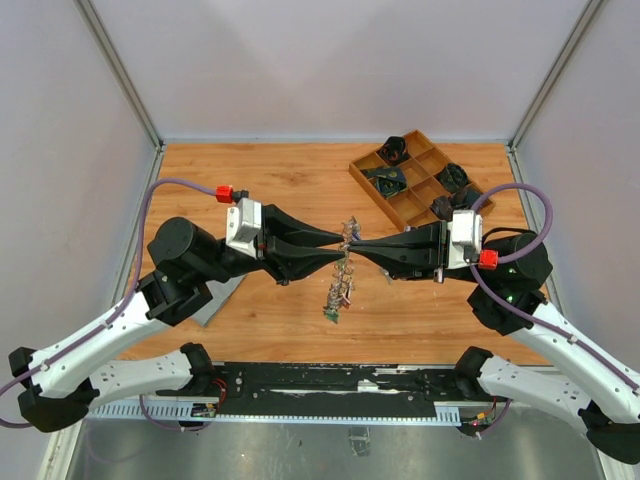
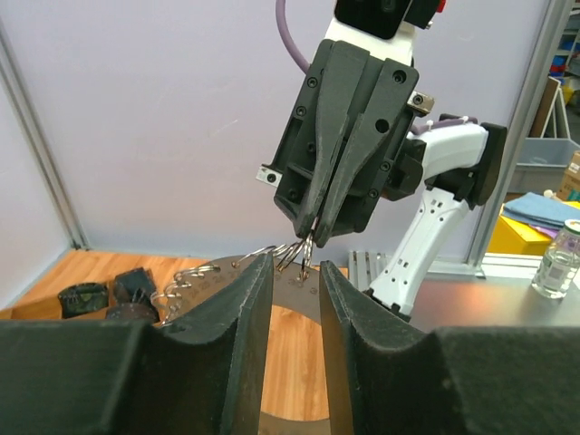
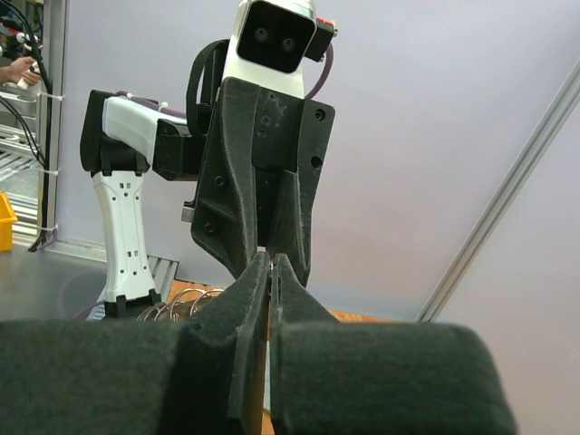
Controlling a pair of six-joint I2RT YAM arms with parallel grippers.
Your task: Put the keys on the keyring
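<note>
Could drop the keyring (image 1: 340,285) onto the worktop (image 1: 270,180), held up only by the right hand (image 1: 358,247), clenched tight on a tiny bit of metal at the very top. Maybe pinching a key there too; cannot tell. Gets no help from the left hand (image 1: 342,250), spread apart with its fingers (image 2: 249,317) on each side of the ring and not squeezing it. Could swing or twist with any quick move, hanging so long and loose. Might catch on one of those spread fingers and get yanked out of the pinch. Could also tangle the keys (image 1: 333,308), or bump the two hands together, standing nose to nose like that. Hangs over the middle of the worktop, right between the two hands, low end touching the wood or clear of it, hard to say which. Looks silver and spiky, packed with lots of small keys sticking out all round. Shows up in the left wrist view as a flat shiny band with little wire loops along it. Has a speck of green low down, too small to say more. Sits well apart from the wooden tray (image 1: 372,192) at the far right.
</note>
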